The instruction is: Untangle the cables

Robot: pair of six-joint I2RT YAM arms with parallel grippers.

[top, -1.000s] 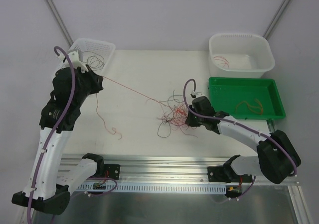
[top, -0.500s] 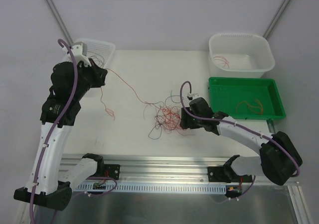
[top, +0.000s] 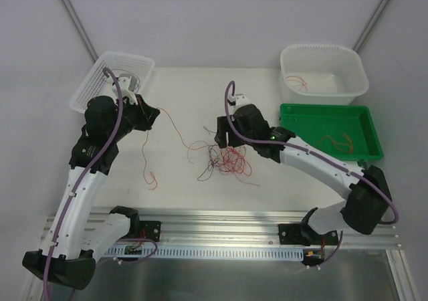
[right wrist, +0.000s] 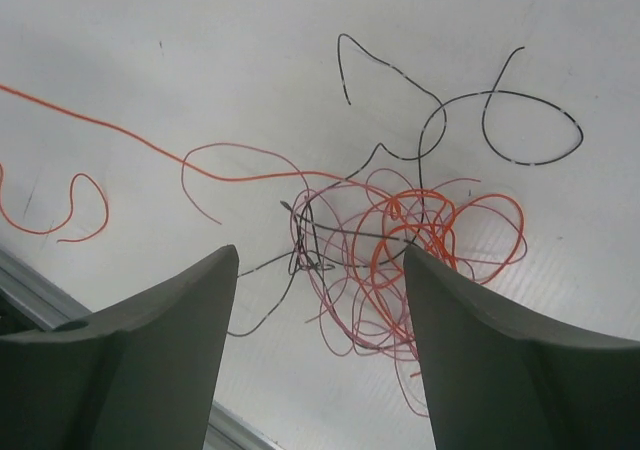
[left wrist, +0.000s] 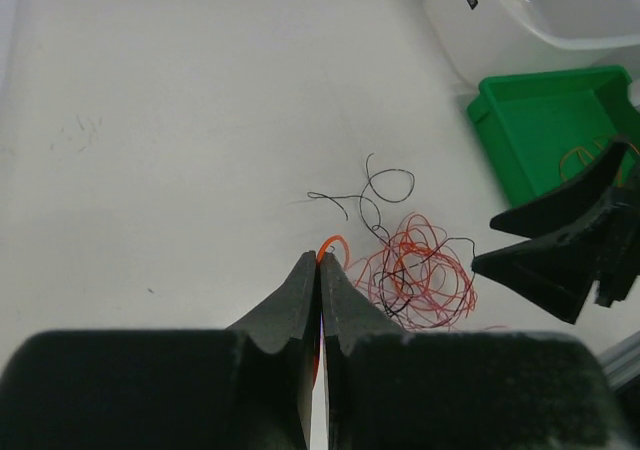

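Observation:
The cables lie as a loose tangle of red, orange and dark wires mid-table, also seen in the left wrist view and the right wrist view. My left gripper is shut on one thin orange cable, which sags across to the tangle. Its other end dangles toward the table. The wire shows at the shut fingertips. My right gripper hovers open above the tangle's far edge, its fingers wide apart with nothing between them.
A white mesh basket holding a few wires stands at the far left. A white tub with red wires and a green tray with orange wires stand at the right. A metal rail runs along the near edge.
My right gripper has opened, let go of the tangle and moved up and to the left. My left gripper swung right and nearer, so the taut orange cable went slack.

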